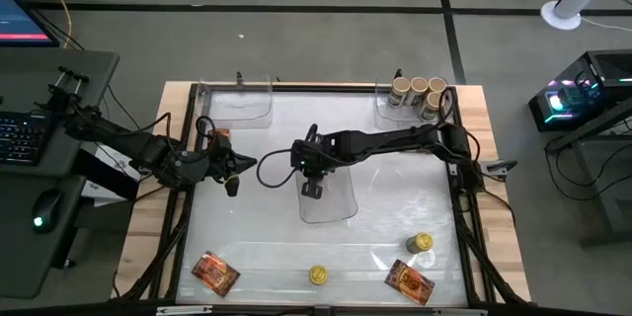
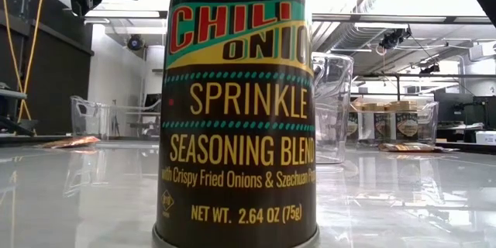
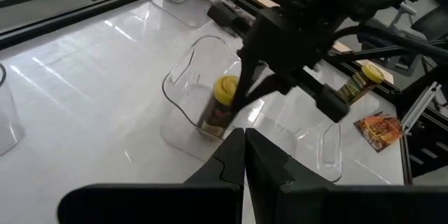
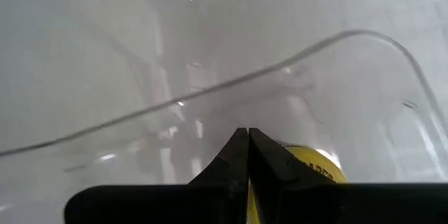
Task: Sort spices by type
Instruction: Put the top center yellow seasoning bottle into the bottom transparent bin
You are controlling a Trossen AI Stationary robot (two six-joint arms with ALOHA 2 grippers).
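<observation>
A yellow-lidded jar [image 3: 218, 108] stands upright inside a clear tray [image 1: 328, 202] at the table's middle. My right gripper [image 4: 247, 147] is shut and points down into that tray, right beside the jar's lid [image 4: 311, 166]. In the high view the gripper [image 1: 311, 190] hides the jar. My left gripper [image 3: 245, 147] hovers shut and holding nothing, left of the middle [image 1: 233, 170], with an orange-red packet [image 1: 219, 138] beside its wrist. Two more yellow-lidded jars [image 1: 318, 275] [image 1: 420, 244] and two packets [image 1: 214, 272] [image 1: 408, 281] sit near the near edge. Beige-lidded jars [image 1: 419, 93] fill the far right tray. My right gripper's shut fingers [image 3: 240, 98] come down from above, close against the side of the yellow lid [image 3: 225, 87] of the jar standing in the tray. I cannot tell whether they touch it.
A clear tray [image 1: 237, 107] stands at the far left corner. The near yellow-lidded jar [image 2: 236, 108] fills the middle of the low view. Free table lies between the middle tray and the near row of jars and packets.
</observation>
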